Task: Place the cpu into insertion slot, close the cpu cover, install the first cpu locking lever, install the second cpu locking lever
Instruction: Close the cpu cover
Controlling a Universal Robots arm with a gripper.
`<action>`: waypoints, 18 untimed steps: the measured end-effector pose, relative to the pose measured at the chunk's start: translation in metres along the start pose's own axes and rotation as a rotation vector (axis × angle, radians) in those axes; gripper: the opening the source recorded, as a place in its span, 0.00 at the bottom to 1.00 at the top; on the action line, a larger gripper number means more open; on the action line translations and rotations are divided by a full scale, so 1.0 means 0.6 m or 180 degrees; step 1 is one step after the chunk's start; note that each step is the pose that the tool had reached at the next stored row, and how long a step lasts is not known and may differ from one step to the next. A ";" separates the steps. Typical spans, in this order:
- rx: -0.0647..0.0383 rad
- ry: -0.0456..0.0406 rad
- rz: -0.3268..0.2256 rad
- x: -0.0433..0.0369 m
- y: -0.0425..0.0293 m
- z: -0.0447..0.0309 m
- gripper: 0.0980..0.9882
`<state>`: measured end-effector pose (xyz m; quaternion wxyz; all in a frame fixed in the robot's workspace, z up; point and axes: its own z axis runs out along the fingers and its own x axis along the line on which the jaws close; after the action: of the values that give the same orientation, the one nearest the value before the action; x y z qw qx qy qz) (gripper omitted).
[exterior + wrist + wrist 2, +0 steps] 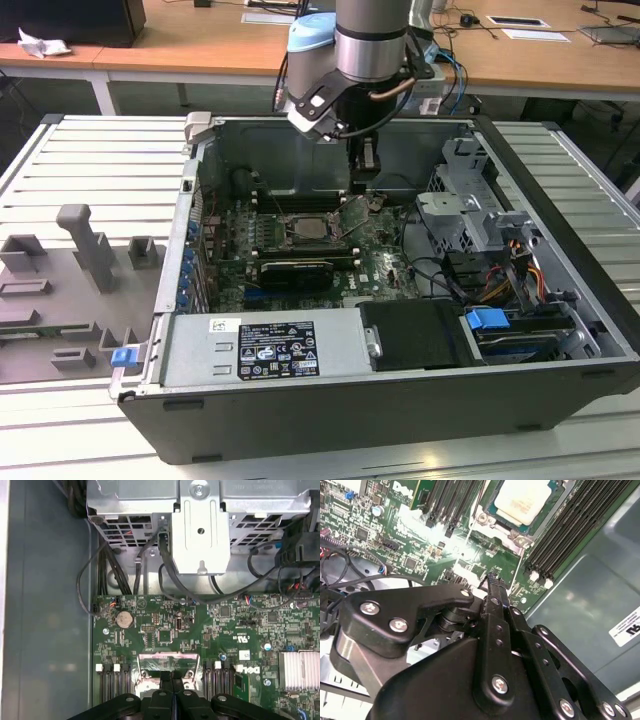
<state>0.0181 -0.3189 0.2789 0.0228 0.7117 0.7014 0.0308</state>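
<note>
Since the cpu (527, 500) lies flat and square in the insertion slot (297, 230), its dull silver-tan top facing up, I judge step 1 of 4 done. The cpu cover (167, 661), a thin, shiny metal frame with a square opening, seems to stand raised open beside the chip, so step 2 looks still to be done. The 2 locking levers (517, 565) are thin bright wire rods. They appear to stand free of the slot and not tucked under their catches, so by my reckoning both lever steps remain.

My pincer (493, 580) hangs right over the slot's edge, matte black fingers pressed together and gripping nothing that I can see.

Around the slot spreads the green circuit board (160, 630), glossy and crowded with small parts. Long black memory slots (570, 525) with white end clips run along both sides of it. A round silvery coin cell (124, 619) sits further out, and a finned pale heat sink (299, 669) lies off to one side. Beyond the board stands a perforated grey sheet-metal drive cage (200, 530) with dark cables looping beneath it. The dark case (560, 250) lies open on a ribbed pale metal surface (100, 150).
</note>
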 end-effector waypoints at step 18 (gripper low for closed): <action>0.0021 0.0001 0.0000 0.000 0.050 0.005 0.01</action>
<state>0.0480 -0.3190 0.2780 0.0204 0.7118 0.7015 0.0286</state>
